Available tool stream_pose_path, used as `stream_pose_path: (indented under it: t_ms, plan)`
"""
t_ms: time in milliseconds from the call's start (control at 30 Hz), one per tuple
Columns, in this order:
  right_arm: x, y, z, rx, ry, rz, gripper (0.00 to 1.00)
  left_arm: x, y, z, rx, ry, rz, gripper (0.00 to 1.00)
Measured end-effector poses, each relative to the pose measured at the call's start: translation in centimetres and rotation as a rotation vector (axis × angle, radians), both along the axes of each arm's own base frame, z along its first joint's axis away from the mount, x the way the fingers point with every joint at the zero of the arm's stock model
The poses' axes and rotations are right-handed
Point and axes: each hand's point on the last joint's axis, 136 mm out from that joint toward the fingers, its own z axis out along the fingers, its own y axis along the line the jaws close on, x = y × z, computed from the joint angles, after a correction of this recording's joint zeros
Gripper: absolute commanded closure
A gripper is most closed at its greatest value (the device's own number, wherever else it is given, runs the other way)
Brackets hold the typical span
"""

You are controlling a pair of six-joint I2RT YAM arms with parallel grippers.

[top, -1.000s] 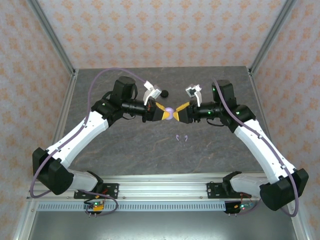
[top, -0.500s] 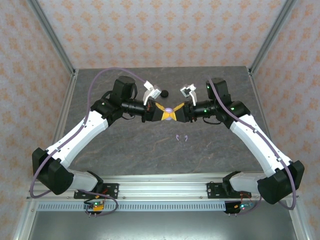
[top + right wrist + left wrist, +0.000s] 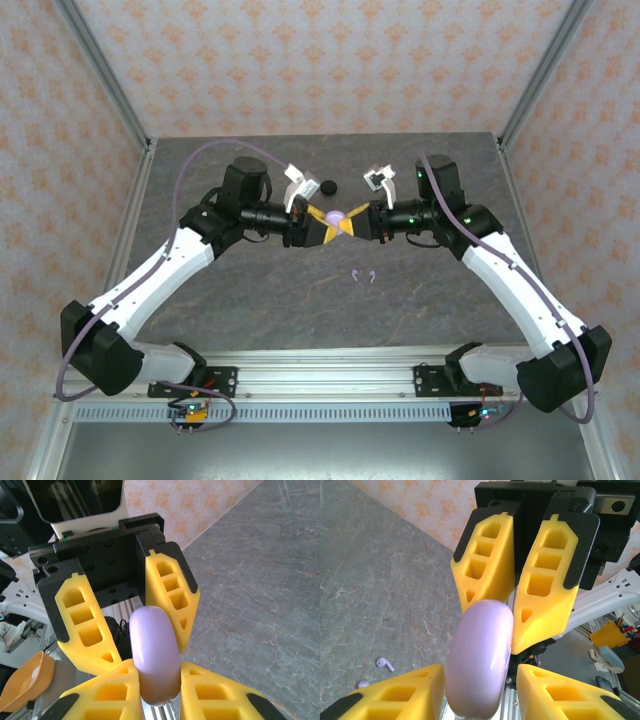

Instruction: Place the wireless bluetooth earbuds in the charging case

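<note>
A round lavender charging case (image 3: pixel 337 216) hangs closed in the air above the middle of the table, between both grippers. My right gripper (image 3: pixel 157 672) is shut on the case (image 3: pixel 155 650), a yellow pad pressing each side. My left gripper (image 3: pixel 480 675) stands open around the same case (image 3: pixel 480 660), with a gap showing at one finger. Two pale lavender earbuds (image 3: pixel 364 276) lie on the grey table below, nearer the arm bases. They also appear in the left wrist view as small earbuds (image 3: pixel 385 663) at the lower left.
A small black round case (image 3: pixel 326 186) lies on the table just behind the left gripper (image 3: pixel 326 222). Metal frame posts (image 3: pixel 110 90) and patterned walls close in the table at the back and sides. A rail (image 3: pixel 320 365) runs along the near edge.
The right gripper has closed onto the lavender case and the left gripper has opened off it. The right gripper has shifted slightly toward the left one.
</note>
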Motion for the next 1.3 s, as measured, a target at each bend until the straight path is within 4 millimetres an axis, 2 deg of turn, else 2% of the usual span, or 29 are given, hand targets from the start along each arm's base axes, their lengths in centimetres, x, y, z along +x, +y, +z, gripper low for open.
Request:
stream_pose_path:
  t_ms: [333, 867, 1200, 1300]
  plan:
    - [0.0, 0.0, 0.4, 0.019, 0.0, -0.011, 0.8, 0.3, 0.3, 0.1, -0.07, 0.003, 0.066, 0.59]
    - [0.0, -0.1, 1.0, 0.034, -0.008, -0.017, 0.8, 0.1, -0.5, 1.0, -0.112, -0.001, 0.052, 0.64]
    - [0.1, -0.2, 1.0, 0.034, -0.011, -0.02, 0.79, 0.1, -0.9, 0.8, -0.111, 0.005, 0.045, 0.78]
    - [0.1, -0.2, 1.0, 0.034, -0.012, -0.02, 0.79, 0.1, -0.9, 0.8, -0.111, 0.004, 0.045, 0.77]
